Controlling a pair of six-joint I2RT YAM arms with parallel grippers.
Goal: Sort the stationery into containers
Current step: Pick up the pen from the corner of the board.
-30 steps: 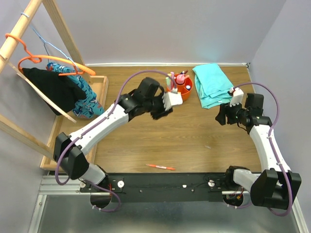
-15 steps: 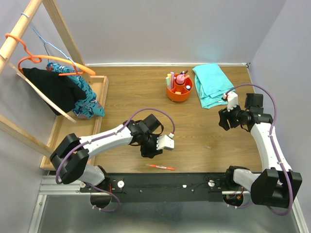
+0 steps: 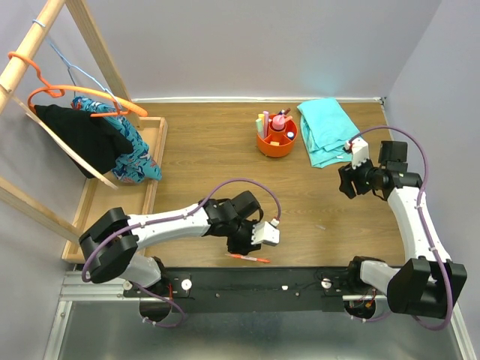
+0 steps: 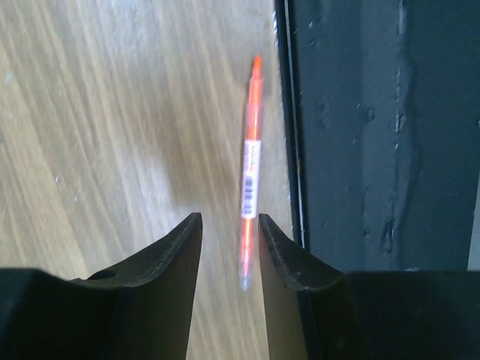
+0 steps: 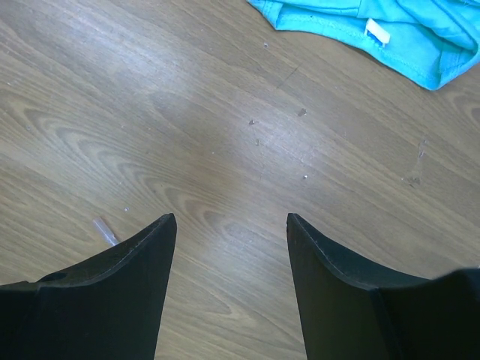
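Left hand [image 4: 229, 221] hangs low over the slim orange pen with the white barcode label [image 4: 251, 172]. Its fingers are narrowly parted, one on either side of the pen's blurred end, and they are not gripping, since wood shows on both sides. The pen lies flat on the wooden bench [image 3: 225, 172], right alongside the black metal rail [image 4: 375, 150] at the near edge. Across the bench, the round bright orange plastic tub [image 3: 276, 148] stands with stationery upright inside, just beside the crumpled teal cloth [image 3: 326, 131]. Right hand [image 5: 230, 221] hovers over bare wood, fingers spread wide, holding nothing.
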